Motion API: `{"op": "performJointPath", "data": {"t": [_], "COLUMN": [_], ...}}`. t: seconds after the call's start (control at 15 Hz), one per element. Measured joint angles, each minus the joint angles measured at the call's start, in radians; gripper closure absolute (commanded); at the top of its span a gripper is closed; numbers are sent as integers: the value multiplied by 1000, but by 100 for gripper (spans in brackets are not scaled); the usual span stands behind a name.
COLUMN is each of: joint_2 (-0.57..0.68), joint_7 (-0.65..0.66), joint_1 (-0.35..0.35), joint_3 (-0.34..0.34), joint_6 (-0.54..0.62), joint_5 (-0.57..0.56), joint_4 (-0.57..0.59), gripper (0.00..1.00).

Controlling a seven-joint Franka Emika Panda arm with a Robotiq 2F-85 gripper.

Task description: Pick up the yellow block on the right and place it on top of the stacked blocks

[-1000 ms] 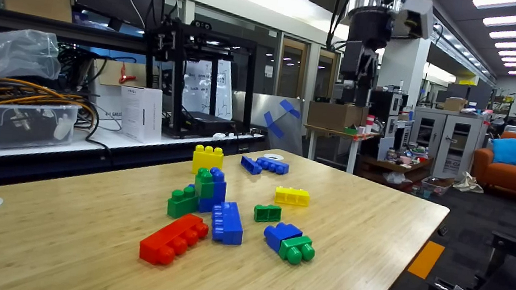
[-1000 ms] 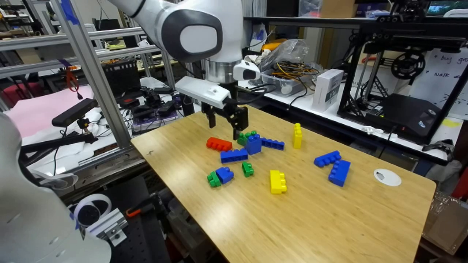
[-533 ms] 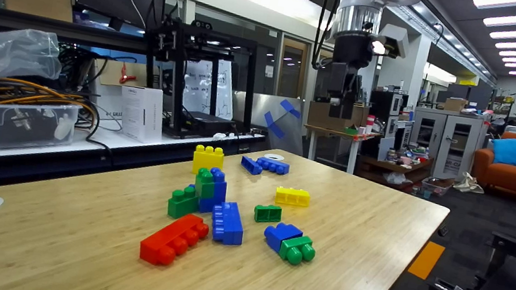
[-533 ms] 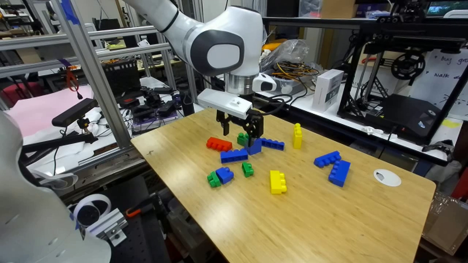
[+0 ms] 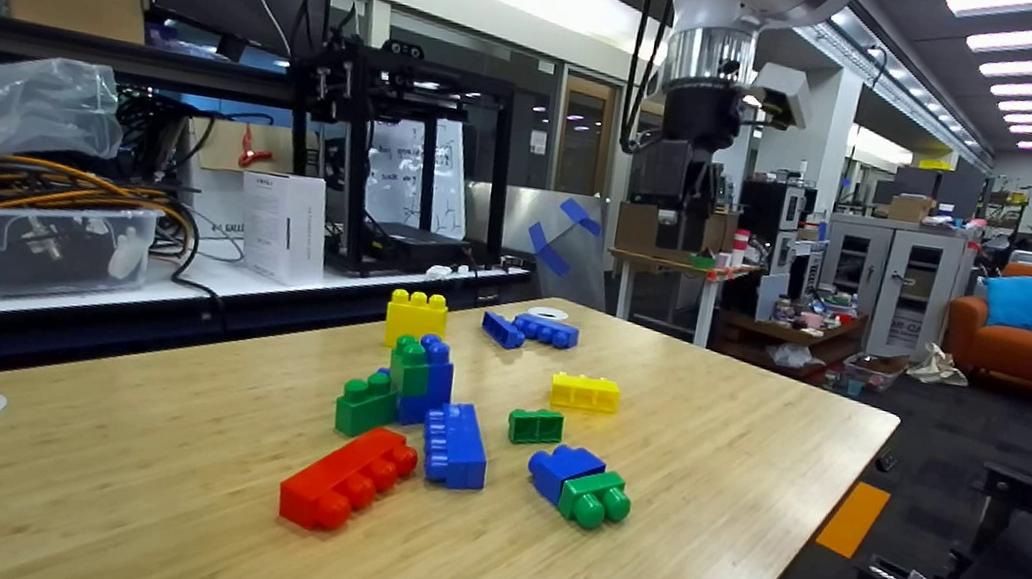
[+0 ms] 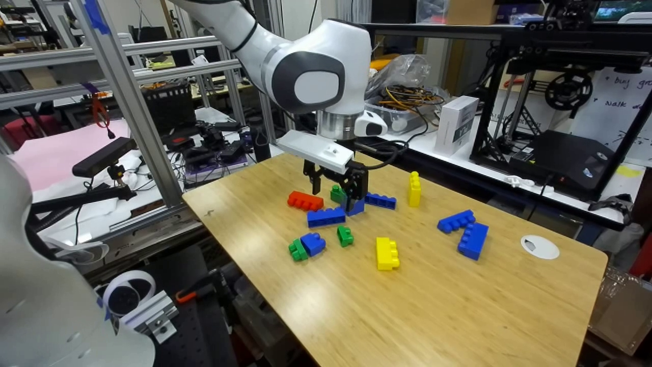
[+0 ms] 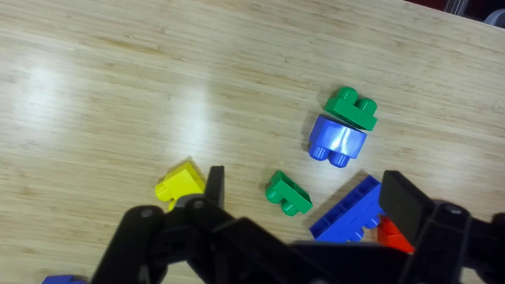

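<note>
Jaws, spread wide w/ nothing held, hang lower than a sec ago, so reach is prob. underway to the lying yellow studded brick [image 6: 386, 254], on desk [image 6: 458, 306] below-right of ctr in an exterior view.

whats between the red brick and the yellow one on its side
A blue brick, then a small green brick, roughly in line in both exterior views.
</note>
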Motion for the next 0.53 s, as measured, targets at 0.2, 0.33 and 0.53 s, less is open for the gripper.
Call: {"op": "performJointPath", "data": {"t": [0.2, 0.33, 0.53], "joint_2": [108, 179, 278], "joint_7": [-17, -39, -108], "joint_1": [-28, -49, -87], "joint_3": [0, 4, 28], "joint_6": [2, 2, 3], "joint_5": [11, 12, 12], "joint_4": [59, 110, 191], "gripper": [0, 0, 0]}}
